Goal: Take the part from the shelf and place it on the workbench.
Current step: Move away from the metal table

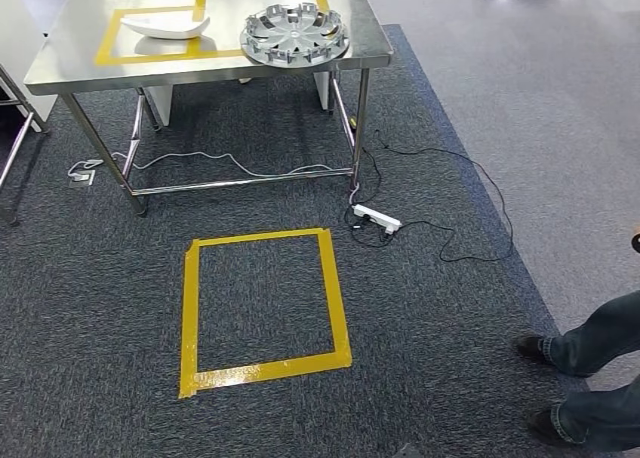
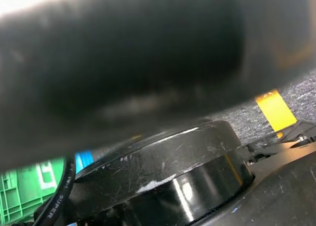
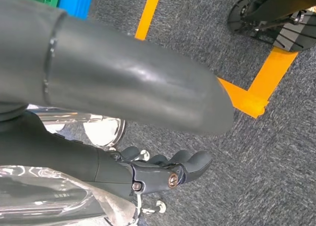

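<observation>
The steel workbench stands ahead at the top of the head view. On it lie a white curved part inside a yellow tape frame and a silver wheel cover near the right front corner. In the right wrist view my right hand hangs over the carpet. A shiny chrome part sits behind its thick thumb and dark fingers and is not held. My left hand is a dark blur close to the lens, and how its fingers lie is hidden.
A yellow tape square marks the dark carpet in front of the bench. A white power strip and cables lie by the right front table leg. A person's legs stand at the right edge. A green crate is behind me.
</observation>
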Action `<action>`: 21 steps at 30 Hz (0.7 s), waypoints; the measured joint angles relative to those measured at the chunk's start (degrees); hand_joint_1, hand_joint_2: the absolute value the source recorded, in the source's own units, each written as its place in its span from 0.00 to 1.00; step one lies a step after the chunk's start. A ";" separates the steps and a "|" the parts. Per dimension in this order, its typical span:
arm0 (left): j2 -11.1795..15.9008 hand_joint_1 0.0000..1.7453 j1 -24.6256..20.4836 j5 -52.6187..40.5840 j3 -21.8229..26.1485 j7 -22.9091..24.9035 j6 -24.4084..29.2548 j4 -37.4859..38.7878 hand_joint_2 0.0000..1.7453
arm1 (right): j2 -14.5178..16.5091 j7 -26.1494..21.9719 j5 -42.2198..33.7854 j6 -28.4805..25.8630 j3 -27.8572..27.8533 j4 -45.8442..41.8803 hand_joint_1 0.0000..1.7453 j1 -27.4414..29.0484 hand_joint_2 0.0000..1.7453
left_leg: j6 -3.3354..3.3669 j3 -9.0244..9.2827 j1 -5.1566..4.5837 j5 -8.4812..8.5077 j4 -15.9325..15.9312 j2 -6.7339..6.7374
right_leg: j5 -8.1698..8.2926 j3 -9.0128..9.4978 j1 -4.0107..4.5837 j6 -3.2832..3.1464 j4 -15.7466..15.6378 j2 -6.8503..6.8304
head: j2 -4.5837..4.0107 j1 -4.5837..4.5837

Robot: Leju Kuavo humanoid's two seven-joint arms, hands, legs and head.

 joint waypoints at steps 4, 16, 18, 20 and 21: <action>0.02 0.00 0.00 -0.04 0.00 0.11 -0.20 0.01 0.00 | 0.00 0.07 0.37 0.07 -0.01 0.00 0.00 -0.03 0.00 | 0.26 -0.07 -0.13 -0.01 0.08 -0.04 | 0.24 0.22 -0.13 0.25 -0.27 -0.08 | 0.00 -0.02; -0.16 0.00 -0.05 -0.46 -0.02 0.17 -0.17 0.01 0.00 | -0.03 0.68 1.71 -1.48 0.03 -0.02 0.00 0.05 0.00 | -0.46 -1.59 1.78 2.07 -0.80 -3.22 | -2.21 -1.68 -1.95 3.11 5.32 1.73 | 0.01 0.58; -0.11 0.00 -0.13 -0.56 -0.03 0.19 -0.10 0.02 0.00 | -0.01 0.71 1.51 -1.57 0.03 -0.01 0.00 -0.10 0.00 | -1.44 -2.35 1.82 1.65 0.43 -3.91 | -1.40 0.22 -2.23 2.84 1.15 2.77 | 0.01 0.79; -0.04 0.00 -0.02 -0.61 -0.04 0.25 -0.02 0.02 0.00 | 0.00 0.74 1.18 -1.56 0.01 0.00 0.00 -0.20 0.00 | -1.51 -2.62 1.69 1.07 0.76 -4.21 | -1.57 0.09 -2.20 2.11 1.04 2.76 | 0.02 0.64; 0.00 0.00 0.04 -0.61 -0.05 0.30 -0.01 0.02 0.00 | -0.01 0.76 1.07 -1.55 0.00 0.00 0.00 -0.19 0.00 | -0.90 -2.58 1.69 1.13 0.63 -4.15 | -1.51 0.07 -2.19 1.99 1.04 2.66 | 0.01 0.42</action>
